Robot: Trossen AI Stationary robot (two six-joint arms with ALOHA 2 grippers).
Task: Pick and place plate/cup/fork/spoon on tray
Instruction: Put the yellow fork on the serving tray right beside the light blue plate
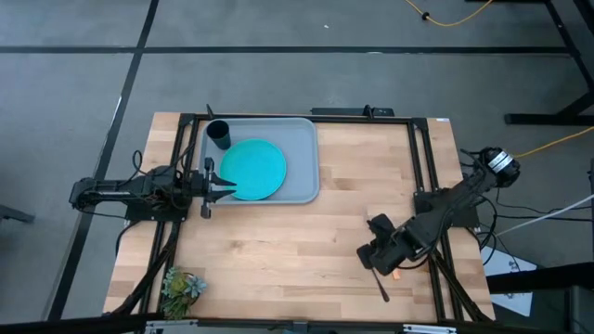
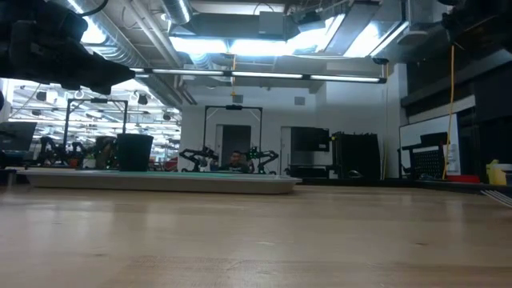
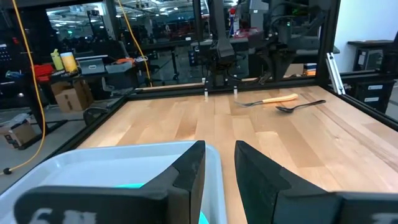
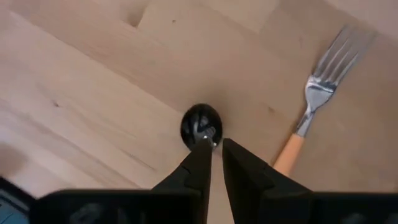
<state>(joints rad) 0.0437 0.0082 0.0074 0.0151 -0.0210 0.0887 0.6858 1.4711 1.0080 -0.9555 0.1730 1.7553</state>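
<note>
The teal plate lies flat in the grey-blue tray at the table's far left. The dark cup stands upright in the tray's far left corner. My left gripper is slightly open and empty, level over the tray's near left rim. The dark spoon and the orange-handled fork lie side by side on the wood at the near right. My right gripper hovers above the spoon, pointing down, its fingers almost together; they hide the spoon's handle in the right wrist view.
A small green plant sits at the table's near left corner. Black frame rails run along the table's left and right sides. Bare wood lies between the tray and the cutlery.
</note>
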